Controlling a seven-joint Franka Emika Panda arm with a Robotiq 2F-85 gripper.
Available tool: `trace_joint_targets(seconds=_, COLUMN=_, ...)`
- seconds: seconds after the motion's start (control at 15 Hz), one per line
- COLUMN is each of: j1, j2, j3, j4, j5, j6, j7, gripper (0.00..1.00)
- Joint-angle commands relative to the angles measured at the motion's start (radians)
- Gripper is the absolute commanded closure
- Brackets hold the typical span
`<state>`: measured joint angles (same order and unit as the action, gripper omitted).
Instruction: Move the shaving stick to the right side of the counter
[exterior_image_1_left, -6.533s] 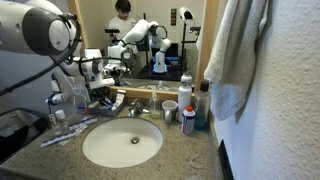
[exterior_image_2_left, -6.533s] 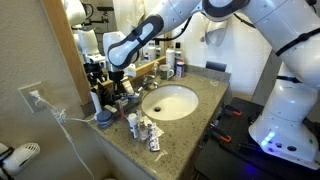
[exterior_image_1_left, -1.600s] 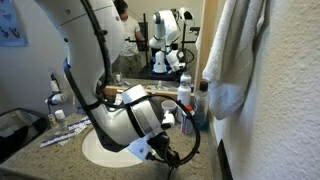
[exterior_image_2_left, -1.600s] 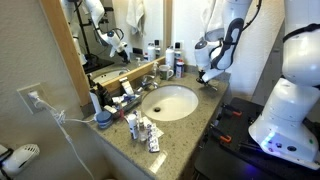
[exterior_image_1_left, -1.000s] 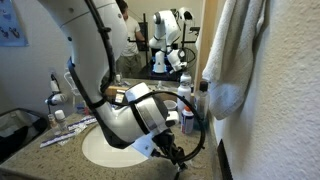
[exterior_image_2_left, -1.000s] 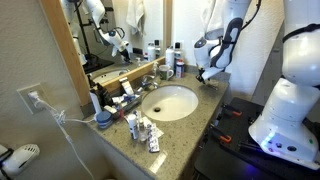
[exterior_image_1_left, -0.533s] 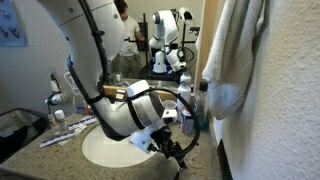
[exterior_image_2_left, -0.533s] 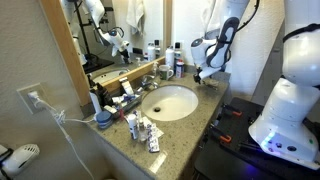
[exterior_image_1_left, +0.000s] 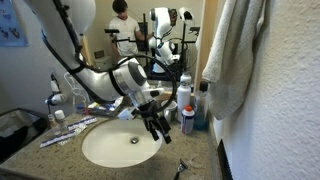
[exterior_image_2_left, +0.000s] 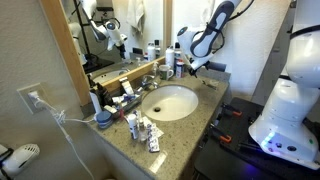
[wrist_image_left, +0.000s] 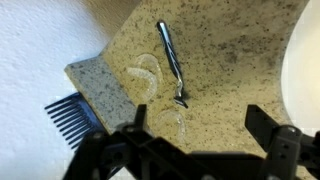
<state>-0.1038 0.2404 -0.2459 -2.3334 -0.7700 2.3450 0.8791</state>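
Note:
The shaving stick (wrist_image_left: 172, 62), slim and dark with a wider head, lies flat on the speckled granite counter (wrist_image_left: 230, 60) near its corner. In the wrist view it is well clear of my gripper (wrist_image_left: 200, 116), which hangs open above it with nothing between its fingers. In an exterior view the stick (exterior_image_1_left: 181, 170) rests at the counter's front right, beside the white sink (exterior_image_1_left: 120, 145), and my gripper (exterior_image_1_left: 160, 128) is raised above the basin's right rim. In an exterior view my gripper (exterior_image_2_left: 190, 65) is lifted over the counter (exterior_image_2_left: 190, 120), and the stick (exterior_image_2_left: 210, 84) lies below it.
Bottles (exterior_image_1_left: 186, 118) and a cup stand at the back right, under a hanging towel (exterior_image_1_left: 235, 50). Toothbrushes and tubes (exterior_image_1_left: 70, 128) lie left of the sink, beside the faucet (exterior_image_1_left: 135, 108). Small toiletries (exterior_image_2_left: 145, 130) crowd one counter end. A dark comb-toothed object (wrist_image_left: 65, 118) shows past the counter edge.
My gripper has opened and risen away from the counter's right end. The shaving stick it was holding now lies free on the granite.

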Motion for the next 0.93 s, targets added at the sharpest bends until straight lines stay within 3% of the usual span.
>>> trace_joint_targets(seconds=0.0, j1=0.039, j2=-0.116, j3=0.059, j4=0.005, j5=0.041, j6=-0.090, j7=-0.094, gripper=0.00)
trace_joint_targets(seconds=0.53, j1=0.088, j2=-0.252, j3=0.194, j4=0.037, j5=0.092, j6=0.088, j7=-0.355, gripper=0.00)
trace_joint_targets(seconds=0.87, j1=0.105, j2=-0.283, j3=0.230, j4=0.049, j5=0.270, j6=0.244, j7=-0.659, gripper=0.00)
